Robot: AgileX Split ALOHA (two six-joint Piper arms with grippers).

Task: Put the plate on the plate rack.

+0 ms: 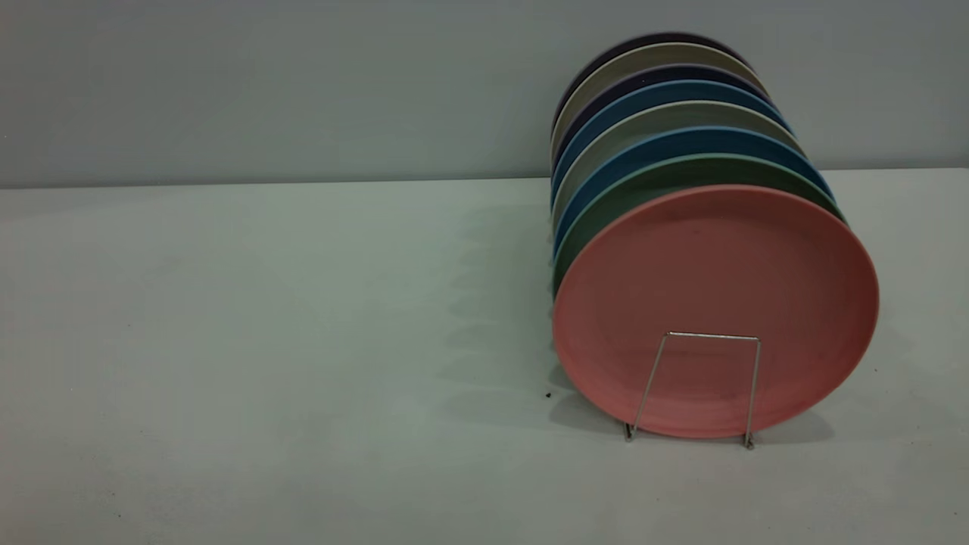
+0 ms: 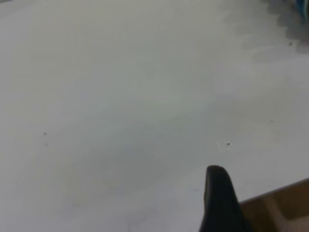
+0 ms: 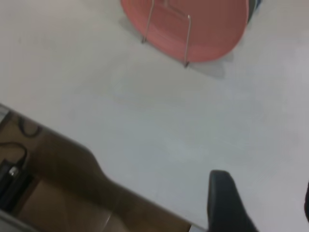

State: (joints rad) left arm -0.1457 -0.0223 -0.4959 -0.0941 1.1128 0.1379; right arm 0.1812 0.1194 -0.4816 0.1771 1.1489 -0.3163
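Jaws on both arms: partly open. I see the plate (image 1: 715, 303) standing upright in the plate rack (image 1: 696, 386), foremost of the row; my right gripper (image 3: 260, 203) sits nearer.

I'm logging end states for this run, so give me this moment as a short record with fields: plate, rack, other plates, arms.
plate: salmon-pink plate stands on edge at the front of the row, behind the rack's front loop
plate rack: wire plate rack on the table, full of plates
other plates: green plate directly behind the pink one, then blue and grey ones
left gripper: over bare table, away from the rack; one finger visible
right gripper: back near the table edge, holding nothing; finger visible
task state: plate appears racked
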